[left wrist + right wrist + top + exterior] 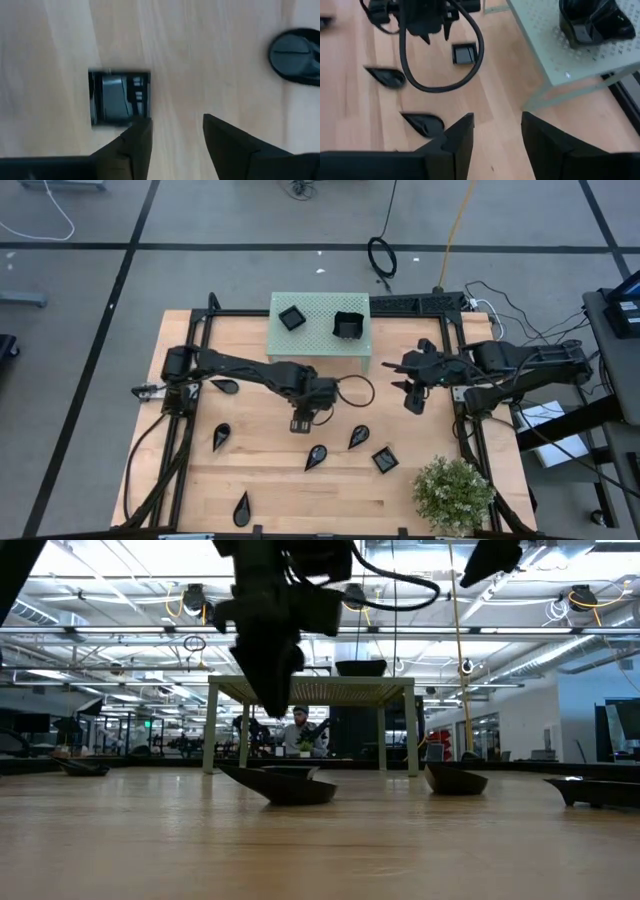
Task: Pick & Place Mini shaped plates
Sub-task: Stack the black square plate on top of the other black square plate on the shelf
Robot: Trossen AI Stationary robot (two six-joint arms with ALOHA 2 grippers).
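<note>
Several small glossy black mini shaped plates lie flat on the wooden table: a square one (300,425) (119,98) and teardrop ones (358,437) (316,456) (221,436). Two more plates (291,317) (348,325) sit on the pale green perforated stand (325,348). My left gripper (177,130) (312,412) hangs open, pointing down, a little above the table. The square plate lies just beside one of its fingers, not between them. My right gripper (497,130) (415,392) is open and raised at the stand's right, holding nothing.
A potted plant (455,495) stands at the near right corner. Teardrop plates also lie at the left (225,385) and near the front edge (241,508). A black cable (358,390) loops beside my left wrist. Bare wood shows between the plates at the table's middle.
</note>
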